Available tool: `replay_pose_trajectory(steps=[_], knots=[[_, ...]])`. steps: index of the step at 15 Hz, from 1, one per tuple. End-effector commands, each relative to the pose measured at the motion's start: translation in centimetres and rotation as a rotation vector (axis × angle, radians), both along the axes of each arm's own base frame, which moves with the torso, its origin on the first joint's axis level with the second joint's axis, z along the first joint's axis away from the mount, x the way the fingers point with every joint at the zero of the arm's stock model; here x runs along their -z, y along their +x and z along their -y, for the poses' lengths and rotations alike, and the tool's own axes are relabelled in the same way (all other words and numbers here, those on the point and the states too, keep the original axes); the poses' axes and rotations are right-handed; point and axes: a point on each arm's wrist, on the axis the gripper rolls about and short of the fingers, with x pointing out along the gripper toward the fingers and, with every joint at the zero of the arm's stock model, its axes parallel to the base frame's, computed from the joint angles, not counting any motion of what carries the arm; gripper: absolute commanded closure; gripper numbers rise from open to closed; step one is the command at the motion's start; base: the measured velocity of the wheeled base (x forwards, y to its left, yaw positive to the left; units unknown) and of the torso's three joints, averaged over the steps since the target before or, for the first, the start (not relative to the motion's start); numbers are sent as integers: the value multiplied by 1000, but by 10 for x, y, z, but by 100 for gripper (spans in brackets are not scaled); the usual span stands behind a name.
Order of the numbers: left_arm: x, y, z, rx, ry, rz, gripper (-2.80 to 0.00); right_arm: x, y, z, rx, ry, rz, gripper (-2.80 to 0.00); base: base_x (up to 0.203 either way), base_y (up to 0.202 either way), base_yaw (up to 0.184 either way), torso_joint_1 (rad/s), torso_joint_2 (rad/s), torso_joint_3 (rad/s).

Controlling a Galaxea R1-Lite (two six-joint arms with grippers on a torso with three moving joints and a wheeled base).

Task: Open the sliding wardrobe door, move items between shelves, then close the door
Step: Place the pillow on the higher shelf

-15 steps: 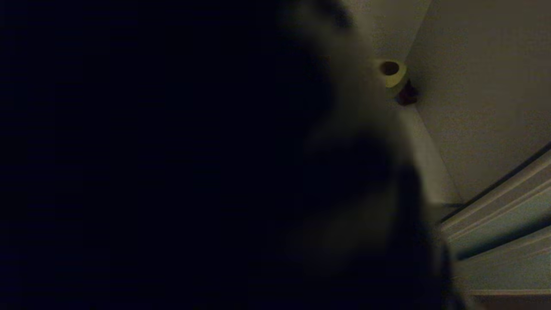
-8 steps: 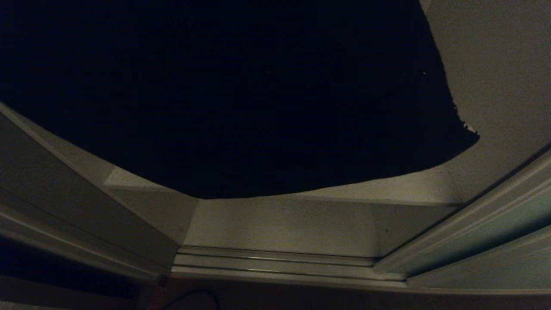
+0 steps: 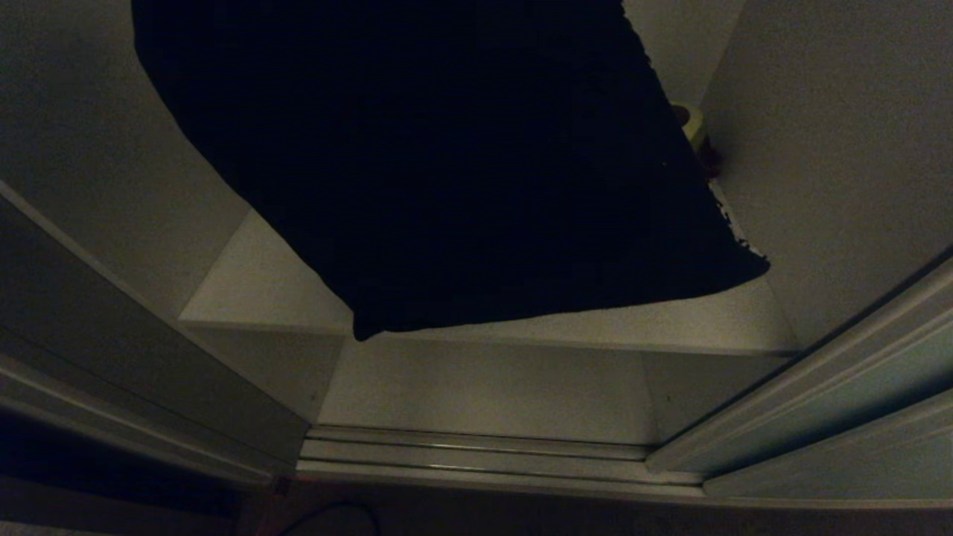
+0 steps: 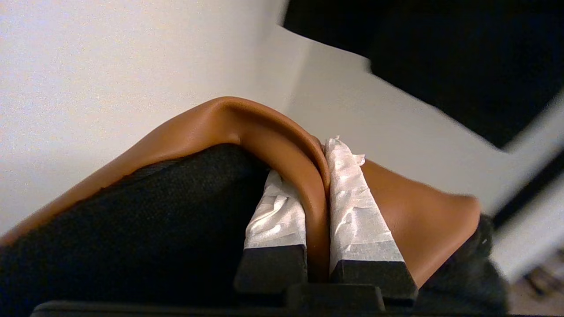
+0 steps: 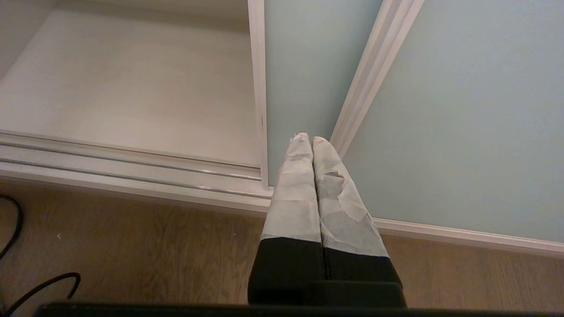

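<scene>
While your left gripper point(image 4: 317, 176) has its jaws clamped on the cushion point(image 3: 447, 164) by a rust-brown fold, it hangs over the shelf point(image 3: 253, 290). Your right gripper point(image 5: 312, 143) idles, jaws pressed together, by the slid-open sliding wardrobe door point(image 5: 462, 110); placing and closing remain.

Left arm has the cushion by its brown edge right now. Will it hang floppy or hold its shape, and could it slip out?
Probably soft: the cushion folds where the left gripper pinches its brown edge. It likely sags, since it hangs cornerwise over the shelf. The smooth leather-like panel might creep out of the jaws.
</scene>
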Motion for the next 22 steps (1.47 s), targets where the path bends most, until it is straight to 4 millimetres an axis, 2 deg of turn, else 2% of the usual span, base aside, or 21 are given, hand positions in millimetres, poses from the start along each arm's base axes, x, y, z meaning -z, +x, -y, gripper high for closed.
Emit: replay_pose_trajectory(steps=[1, 5, 10, 11, 13, 22], knots=[[12, 25, 5, -20, 18, -40, 0, 1, 0, 0, 0, 0, -5, 0, 0, 0, 0, 0, 0, 0], [20, 42, 9, -99, 37, -29, 0, 1, 0, 0, 0, 0, -5, 0, 0, 0, 0, 0, 0, 0], [20, 44, 10, -103, 24, -27, 0, 1, 0, 0, 1, 0, -5, 0, 0, 0, 0, 0, 0, 0], [20, 44, 10, -101, 25, -27, -280, 1, 0, 0, 0, 0, -5, 0, 0, 0, 0, 0, 0, 0], [22, 47, 11, -101, 27, -31, -280, 1, 0, 0, 0, 0, -5, 0, 0, 0, 0, 0, 0, 0], [9, 27, 7, -89, 11, 36, -280, 1, 0, 0, 0, 0, -5, 0, 0, 0, 0, 0, 0, 0]])
